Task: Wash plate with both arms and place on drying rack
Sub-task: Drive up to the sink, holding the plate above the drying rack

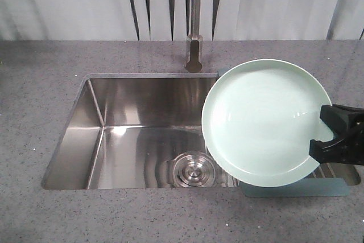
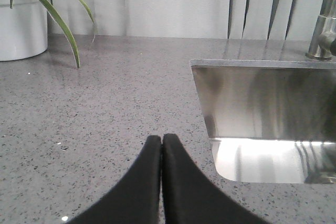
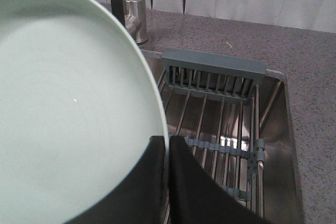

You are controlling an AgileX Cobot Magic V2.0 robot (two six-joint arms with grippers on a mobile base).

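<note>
The pale mint-green plate point(image 1: 264, 120) hangs tilted over the right side of the sink, its face toward the front camera. My right gripper point(image 1: 335, 135) is shut on its right rim; in the right wrist view the rim of the plate point(image 3: 68, 103) runs between the two black fingers of the gripper point(image 3: 167, 141). The drying rack point(image 3: 220, 114), grey-framed with steel rods, lies below and beyond the plate; in the front view the rack's grey front edge point(image 1: 318, 188) shows under it, and a few rods show at its lower right. My left gripper point(image 2: 161, 140) is shut and empty over the countertop left of the sink.
A steel sink point(image 1: 142, 129) with a round drain point(image 1: 193, 169) is set in the speckled grey counter point(image 1: 34, 83). The faucet point(image 1: 195, 21) stands behind it. A potted plant in a white pot point(image 2: 21, 24) sits at the far left. Curtains hang behind.
</note>
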